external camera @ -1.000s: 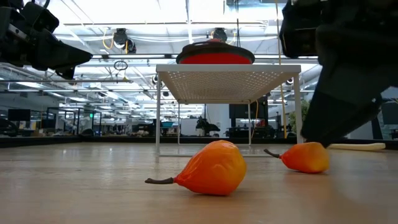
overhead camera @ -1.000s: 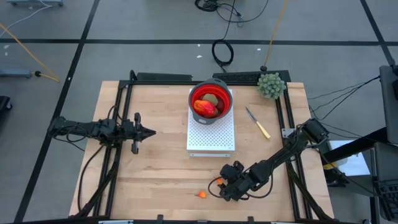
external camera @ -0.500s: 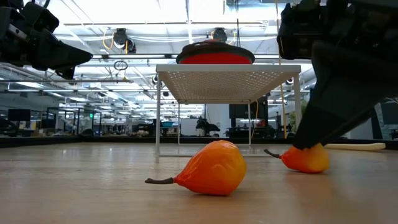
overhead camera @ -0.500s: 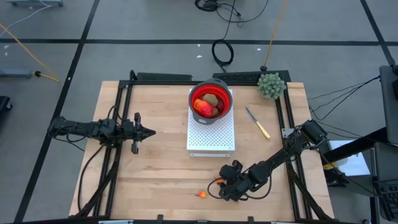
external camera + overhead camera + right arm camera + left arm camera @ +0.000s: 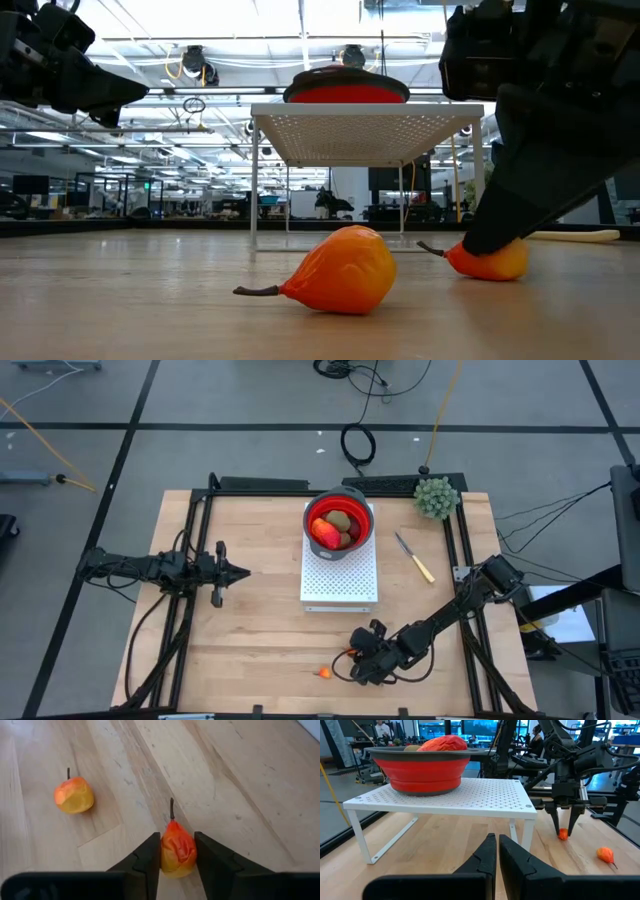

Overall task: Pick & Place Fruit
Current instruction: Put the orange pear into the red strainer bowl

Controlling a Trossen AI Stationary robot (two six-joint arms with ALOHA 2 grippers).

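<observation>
Near edge of wooden surface [image 5: 250, 620]: right gripper [image 5: 176, 851] down low, fingers [image 5: 150, 855] narrowed to either side of a small orange pear [image 5: 176, 851], pads at or against its flanks, stem poking forward clear of them. Pear sitting on the boards, not lifted. Looks like the grasp step of the pick, closing not finished. Straddled across the belly, probably so the soft body seats between the flat pads and the stem stays free.

Just beside it, second orange pear [image 5: 73, 795] lying loose on its side, untouched, stem out. Likely next in line. Both glossy, slightly dimpled skins, orange shading to red, thin dark stems; light, could squirt out of a pinch.

Mid surface: white perforated metal rack [image 5: 340, 575] on thin legs, flat top, raising the red bowl [image 5: 340, 520] above the boards. Bowl ribbed, collapsible-looking, dark rim. Inside: larger red-orange oblong fruit [image 5: 324, 533] plus brown-green ovals [image 5: 342, 518], piled. Evidently the drop spot.

Left side: left gripper [image 5: 497, 851] parked well apart, hovering above the boards, pointing toward the rack, fingers pressed together, nothing held. Waiting.

Far right: yellow-handled knife [image 5: 414, 557] flat on the boards; green spiky ball plant [image 5: 437, 497] at the corner. Neither involved.
</observation>
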